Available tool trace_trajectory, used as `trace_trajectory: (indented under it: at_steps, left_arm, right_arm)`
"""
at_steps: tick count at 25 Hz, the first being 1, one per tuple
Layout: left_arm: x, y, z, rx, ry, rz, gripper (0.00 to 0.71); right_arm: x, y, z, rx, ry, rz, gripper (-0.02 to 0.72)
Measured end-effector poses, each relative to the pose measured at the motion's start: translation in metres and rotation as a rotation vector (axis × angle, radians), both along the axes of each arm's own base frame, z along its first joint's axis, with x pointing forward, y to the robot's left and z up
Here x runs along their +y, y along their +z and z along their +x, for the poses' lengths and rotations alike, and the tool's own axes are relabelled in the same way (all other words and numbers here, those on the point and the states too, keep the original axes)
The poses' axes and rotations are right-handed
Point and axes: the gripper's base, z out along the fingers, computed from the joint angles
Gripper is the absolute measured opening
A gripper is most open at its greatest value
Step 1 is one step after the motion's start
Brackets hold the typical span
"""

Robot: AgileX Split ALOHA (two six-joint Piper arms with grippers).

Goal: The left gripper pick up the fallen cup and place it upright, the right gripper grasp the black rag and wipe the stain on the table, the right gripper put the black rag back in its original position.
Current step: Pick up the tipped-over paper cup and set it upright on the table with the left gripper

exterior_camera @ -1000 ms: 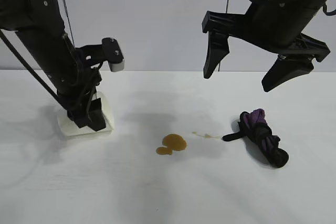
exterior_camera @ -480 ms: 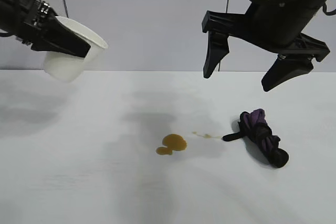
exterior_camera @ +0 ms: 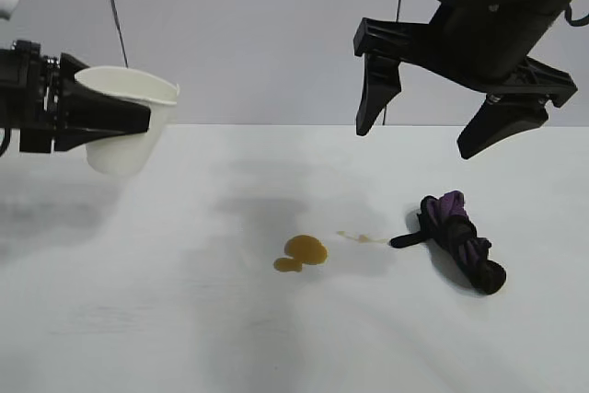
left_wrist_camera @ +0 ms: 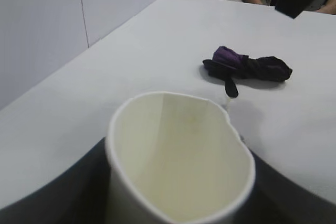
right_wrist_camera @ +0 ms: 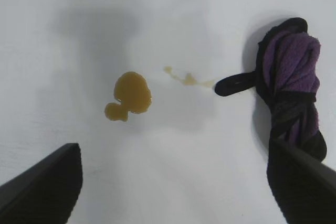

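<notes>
My left gripper (exterior_camera: pixel 110 121) is shut on the white paper cup (exterior_camera: pixel 129 140) and holds it in the air above the table's (exterior_camera: pixel 184 319) left side, mouth up and nearly upright. In the left wrist view the cup (left_wrist_camera: pixel 178 171) fills the foreground between dark fingers (left_wrist_camera: pixel 63 198), its rim squeezed slightly. My right gripper (exterior_camera: pixel 414 143) hangs open and empty high over the amber stain (exterior_camera: pixel 302 251) and the black and purple rag (exterior_camera: pixel 460 241). The right wrist view shows the stain (right_wrist_camera: pixel 130 95) and the rag (right_wrist_camera: pixel 291 98) beyond the spread fingers (right_wrist_camera: pixel 47 187).
A thin pale streak (exterior_camera: pixel 361 237) runs from the stain toward the rag's strap tail. A grey wall stands behind the table. The rag also shows in the left wrist view (left_wrist_camera: pixel 247 67), far beyond the cup.
My left gripper has lifted the cup from where it lay on its side on the table, raised it leftward, and turned it mouth up. The right arm has not moved.
</notes>
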Motion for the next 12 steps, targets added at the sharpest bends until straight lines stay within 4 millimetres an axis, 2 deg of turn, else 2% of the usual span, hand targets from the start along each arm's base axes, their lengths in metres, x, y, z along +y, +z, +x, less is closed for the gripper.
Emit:
trace_trajectory:
  at_steps: [6,12]
  left_arm:
    - [-0.019,-0.04,-0.004,0.029,-0.077,0.024,0.405]
    - [-0.037,-0.062,-0.011,0.062,-0.139,0.033,0.405]
  right_arm:
    - [0.0,0.0,0.0,-0.002,0.003,-0.001,0.66]
    - [0.0,0.001,0.001,-0.013,0.002,0.003,0.66]
